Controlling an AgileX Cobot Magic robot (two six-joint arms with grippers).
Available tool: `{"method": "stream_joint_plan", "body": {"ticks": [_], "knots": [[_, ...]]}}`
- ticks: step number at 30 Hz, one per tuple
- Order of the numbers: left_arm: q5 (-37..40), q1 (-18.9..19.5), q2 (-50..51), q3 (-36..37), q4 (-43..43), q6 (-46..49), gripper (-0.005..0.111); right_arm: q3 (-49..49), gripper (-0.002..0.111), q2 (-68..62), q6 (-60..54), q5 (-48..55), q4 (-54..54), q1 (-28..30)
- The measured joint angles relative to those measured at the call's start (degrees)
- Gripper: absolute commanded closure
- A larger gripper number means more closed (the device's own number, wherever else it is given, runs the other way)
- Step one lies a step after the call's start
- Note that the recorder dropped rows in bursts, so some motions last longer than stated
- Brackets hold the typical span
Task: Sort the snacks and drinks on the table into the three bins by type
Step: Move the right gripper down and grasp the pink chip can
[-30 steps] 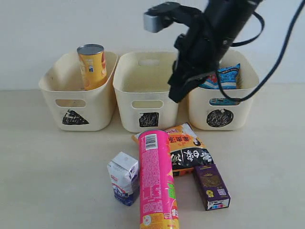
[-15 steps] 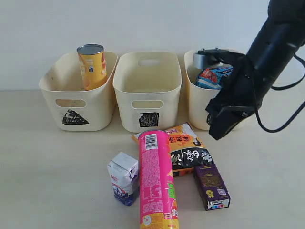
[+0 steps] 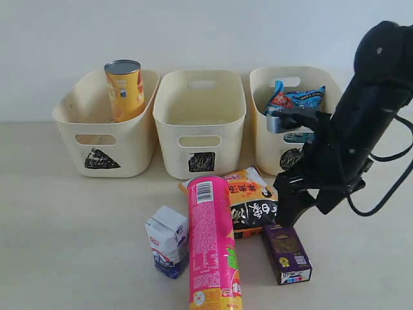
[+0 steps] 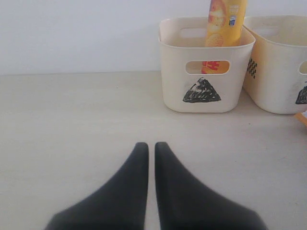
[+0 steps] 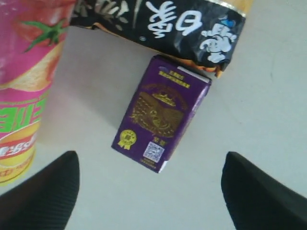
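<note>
The left claw (image 4: 150, 146) is pressed together, holding nothing, high over bare table (image 3: 64, 245). Along the far edge stand three bins. The triangle bin (image 3: 71, 129) on the left holds the yellow tube (image 3: 124, 90), upright and leaning. The square bin (image 3: 171, 129) is in the middle. Toward the near edge stands the white carton (image 3: 168, 248), just beside the lying pink tube (image 3: 211, 245). The orange-black bag (image 3: 255, 203) lies flat against that tube. The purple carton (image 3: 287, 253) lies flat at the bag's near corner. The right claw (image 5: 148, 165) hangs over it, spread wide and gripping nothing. The circle bin (image 3: 268, 139) on the right holds the blue bag (image 3: 297, 102).
</note>
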State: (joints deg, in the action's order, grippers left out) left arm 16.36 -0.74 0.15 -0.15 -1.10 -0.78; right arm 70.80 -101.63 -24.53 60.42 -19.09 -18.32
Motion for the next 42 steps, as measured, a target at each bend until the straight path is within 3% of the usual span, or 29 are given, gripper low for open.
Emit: {"method": "stream_joint_plan", "body": {"ticks": [4,7,15,28,33,42], "knots": [[0.0,0.0,0.0,0.0,0.0,0.0,0.103,-0.1,0.035,0.0,13.0,-3.3,12.5,-7.8],[0.0,0.0,0.0,0.0,0.0,0.0,0.103,-0.1,0.035,0.0,15.7,-3.6,12.0,-13.6],[0.0,0.0,0.0,0.0,0.0,0.0,0.103,-0.1,0.035,0.0,17.4,-8.6,6.2,-20.5],[0.0,0.0,0.0,0.0,0.0,0.0,0.103,-0.1,0.035,-0.2,28.2,-11.9,6.7,-24.1],[0.0,0.0,0.0,0.0,0.0,0.0,0.103,-0.1,0.035,-1.9,39.3,-11.6,12.5,-27.9],[0.0,0.0,0.0,0.0,0.0,0.0,0.103,-0.1,0.035,-6.0,47.4,-13.1,13.7,-28.0]]}}
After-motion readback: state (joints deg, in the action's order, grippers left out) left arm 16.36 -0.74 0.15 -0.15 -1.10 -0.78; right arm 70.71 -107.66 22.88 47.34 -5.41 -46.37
